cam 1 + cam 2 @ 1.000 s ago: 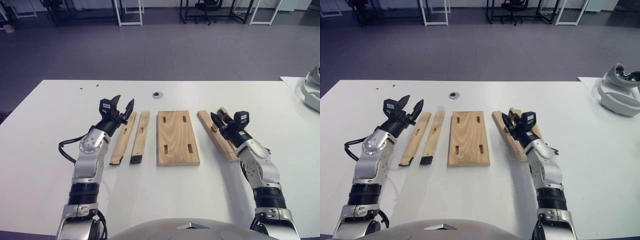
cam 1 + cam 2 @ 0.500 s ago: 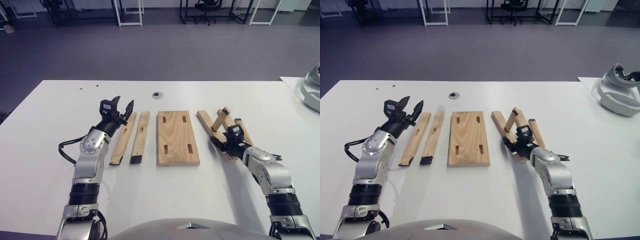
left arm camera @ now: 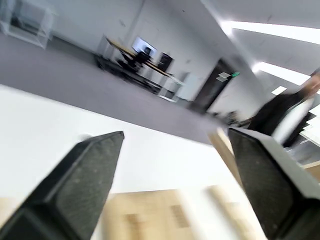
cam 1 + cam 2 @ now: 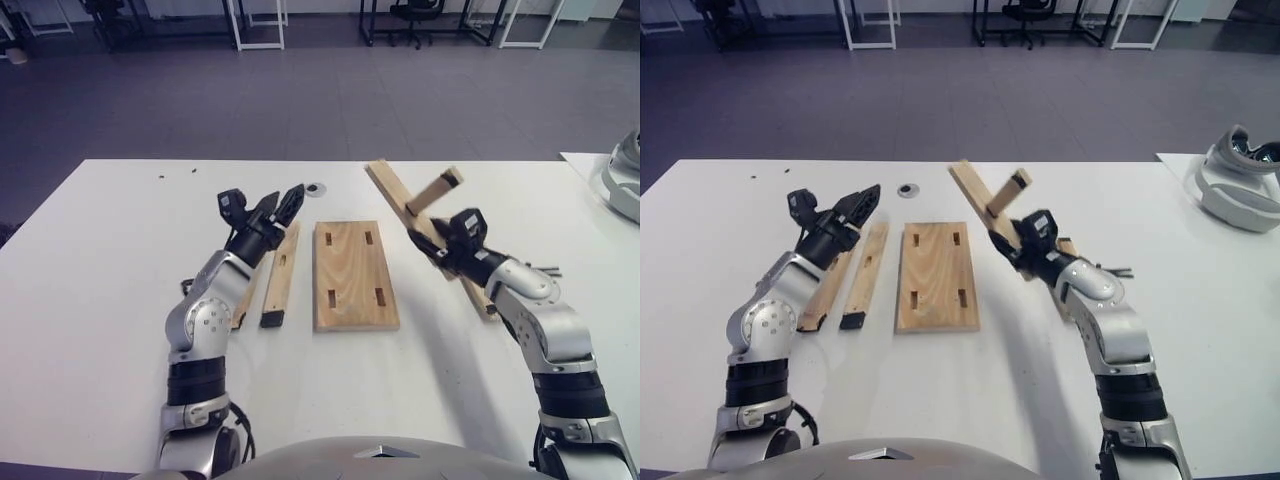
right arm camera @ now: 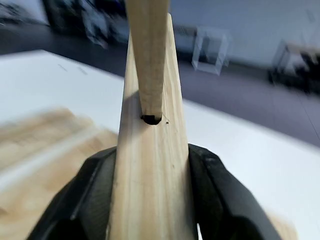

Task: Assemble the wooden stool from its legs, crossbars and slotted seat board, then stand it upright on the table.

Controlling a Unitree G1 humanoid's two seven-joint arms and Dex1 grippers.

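Note:
The slotted seat board (image 4: 356, 275) lies flat mid-table. Left of it lie two legs (image 4: 282, 268), the outer one (image 4: 827, 285) partly under my left arm. My left gripper (image 4: 284, 194) hovers open above their far ends, nothing between its fingers (image 3: 82, 182). My right gripper (image 4: 436, 245) is shut on a third leg (image 4: 392, 192), held tilted above the table right of the board. A crossbar (image 4: 436, 190) is plugged into that leg's slot and sticks up; the right wrist view shows the leg (image 5: 152, 155) and the crossbar (image 5: 147, 45). Another leg (image 4: 481, 296) lies below my right arm.
A small round disc (image 4: 316, 189) sits just beyond the board. A white headset (image 4: 1240, 190) rests on a neighbouring table at the right. Small dark cables stick out from my right forearm. The near half of the table is bare white surface.
My right gripper has lifted the leg with its crossbar off the table and tilted it up. My left gripper has swung right and forward over the legs' far ends, still open.

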